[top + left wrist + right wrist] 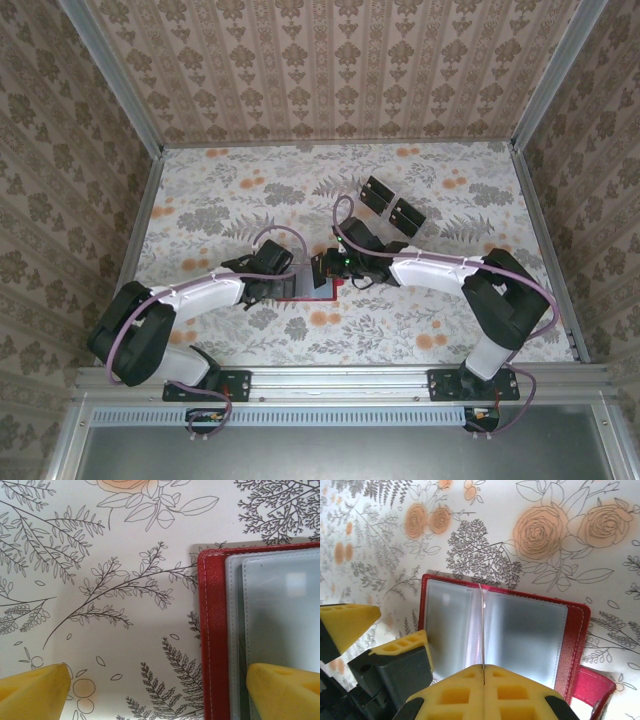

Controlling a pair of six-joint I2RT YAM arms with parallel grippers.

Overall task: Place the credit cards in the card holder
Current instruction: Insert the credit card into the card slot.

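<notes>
Pinches a thin sheet (482,625), edge-on, in the pressed-together right end effector (483,670), just above the open card holder (520,635) flat on the counter (605,545). Holds the left end effector (157,680) spread, astride the holder's rim. Credit cards (378,194) well beyond the right one.

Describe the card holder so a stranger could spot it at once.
On the floral table, look at the middle, between the two arms. The card holder lies open there. It is red with clear pockets, unlike the black cards farther back.
</notes>
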